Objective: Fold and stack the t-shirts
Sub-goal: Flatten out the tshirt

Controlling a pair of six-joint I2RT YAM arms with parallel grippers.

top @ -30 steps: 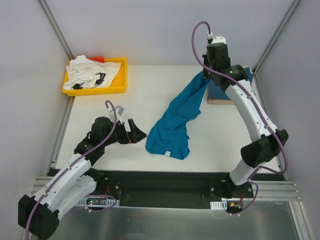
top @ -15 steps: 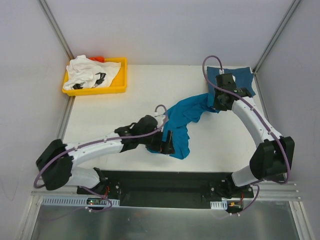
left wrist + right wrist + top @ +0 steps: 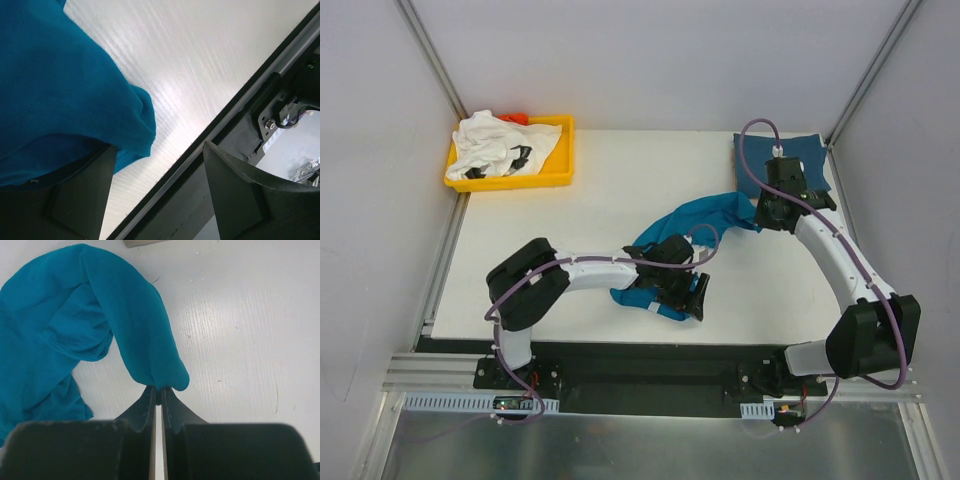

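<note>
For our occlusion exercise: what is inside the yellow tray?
A crumpled white t-shirt with black marks fills the yellow tray; something orange-red peeks out behind it. Most of that item and the tray floor are covered.

The teal t-shirt (image 3: 715, 213) is showing as soft, matt knit cloth, falling in rounded folds with a stitched hem. Under it, the table (image 3: 190, 65) is looking like a smooth white board with fine parallel grain lines, and it is giving off a faint sheen. At the teal t-shirt, the fingers (image 3: 240, 200) of the left gripper (image 3: 159, 146) and those of the right gripper (image 3: 157, 390) are appearing as matt black plastic. Just beyond the teal t-shirt, the darker blue t-shirt (image 3: 800, 160) is also reading as matt cloth. Far to the left of the teal t-shirt, the yellow tray (image 3: 520, 180) is showing smooth plastic and is holding the white t-shirt (image 3: 495, 145), which is crumpled cloth.
</note>
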